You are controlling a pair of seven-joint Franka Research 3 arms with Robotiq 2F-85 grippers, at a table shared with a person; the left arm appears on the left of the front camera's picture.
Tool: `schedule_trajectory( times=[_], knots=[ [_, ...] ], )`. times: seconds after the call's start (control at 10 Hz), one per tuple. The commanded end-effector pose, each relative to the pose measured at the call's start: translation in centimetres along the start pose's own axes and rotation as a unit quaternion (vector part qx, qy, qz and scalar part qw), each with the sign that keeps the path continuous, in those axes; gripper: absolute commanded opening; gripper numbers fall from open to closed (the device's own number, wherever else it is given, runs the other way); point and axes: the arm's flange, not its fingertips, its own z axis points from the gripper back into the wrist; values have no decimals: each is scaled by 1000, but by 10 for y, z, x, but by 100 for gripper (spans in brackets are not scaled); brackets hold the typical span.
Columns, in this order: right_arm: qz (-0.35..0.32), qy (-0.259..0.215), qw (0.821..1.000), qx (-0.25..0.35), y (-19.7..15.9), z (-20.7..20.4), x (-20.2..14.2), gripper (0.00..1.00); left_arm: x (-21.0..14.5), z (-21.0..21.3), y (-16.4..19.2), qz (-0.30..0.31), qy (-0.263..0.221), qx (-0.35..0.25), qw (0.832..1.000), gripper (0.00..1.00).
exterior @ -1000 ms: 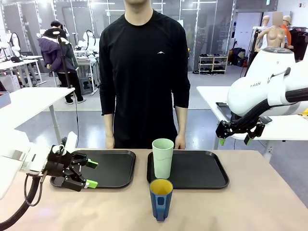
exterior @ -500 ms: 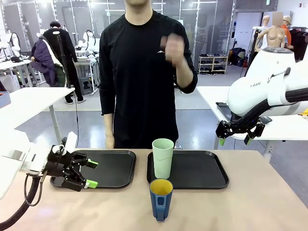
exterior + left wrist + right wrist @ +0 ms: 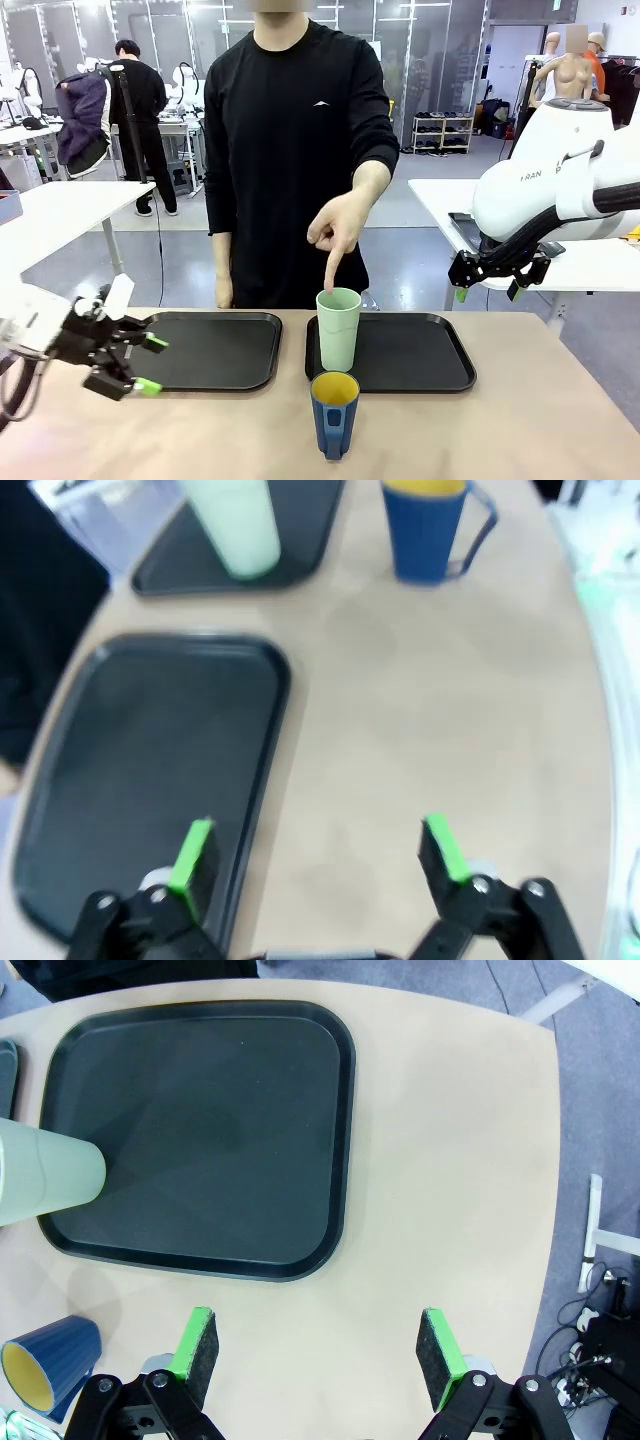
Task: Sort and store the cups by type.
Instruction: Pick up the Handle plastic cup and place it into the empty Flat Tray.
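Left hand (image 3: 152, 365) wide open beside black tray (image 3: 220, 350), right hand (image 3: 486, 295) likewise, aloft; person's finger (image 3: 328, 283) over mint tumbler (image 3: 338, 332).

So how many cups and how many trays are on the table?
Cups: 2 (green tumbler, blue mug)
Trays: 2 (left tray, right tray)
Total: 4
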Motion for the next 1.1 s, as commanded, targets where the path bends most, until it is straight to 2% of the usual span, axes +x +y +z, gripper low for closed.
schedule_trajectory(
  times=[0.0, 0.1, 0.2, 0.4, 0.5, 1.0],
  knots=[
    [-4, -2, 1000, 0, -1, 1, 0, 100, -8, 39, -16, 13, 75, -3, 997, 100],
    [-4, -2, 1000, 0, -1, 1, 0, 100, -15, 46, -18, 25, 102, -5, 995, 100],
    [-4, -2, 1000, 0, -1, 1, 0, 100, -20, 48, -19, 28, 106, -3, 994, 100],
    [-4, -2, 1000, 0, -1, 1, 0, 100, -24, 51, -20, 27, 111, -17, 993, 100],
    [-4, -2, 1000, 0, -1, 1, 0, 100, -28, 48, 14, 23, 104, -4, 994, 100],
    [0, 0, 1000, 0, 0, 0, 0, 100, -28, 48, 14, 23, 104, -4, 994, 100]
  ],
)
